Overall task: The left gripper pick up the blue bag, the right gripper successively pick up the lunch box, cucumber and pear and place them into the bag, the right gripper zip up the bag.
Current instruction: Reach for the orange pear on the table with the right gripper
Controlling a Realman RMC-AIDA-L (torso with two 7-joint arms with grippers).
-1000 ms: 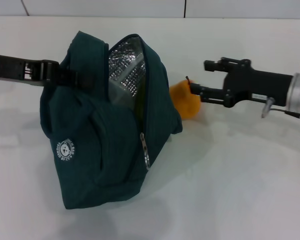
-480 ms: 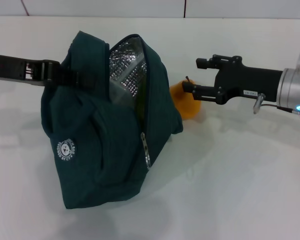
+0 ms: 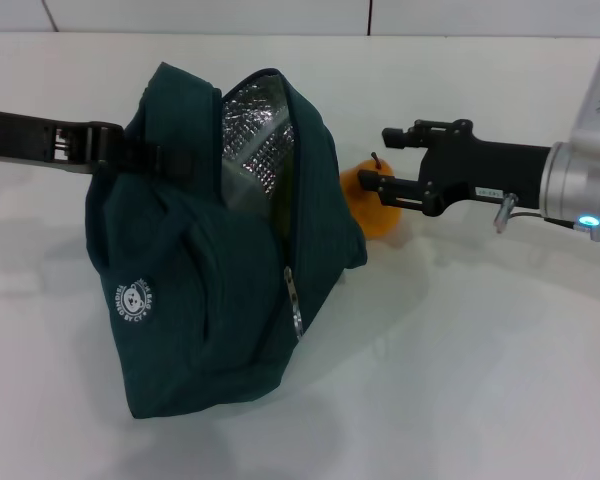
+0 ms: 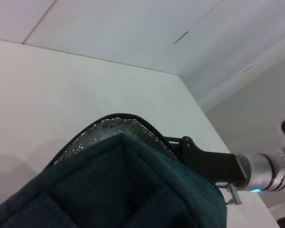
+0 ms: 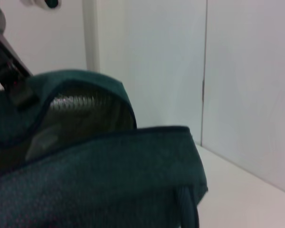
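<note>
The blue bag stands on the white table with its zipper open and the silver lining showing. My left gripper is shut on the bag's upper left edge, its fingertips sunk in the fabric. The pear sits on the table just behind the bag's right side, stem up. My right gripper is open and reaches in from the right, with its fingertips around the pear's stem and top. The lunch box and the cucumber are hidden. The left wrist view shows the bag's rim and the right gripper beyond it.
The zipper's metal pull hangs down the bag's front, and a white round logo marks its left side. The white table extends in front and to the right. A white wall runs along the back.
My right gripper has moved left, from beside the pear to over its top. The bag, the pear and the left gripper have stayed put.
</note>
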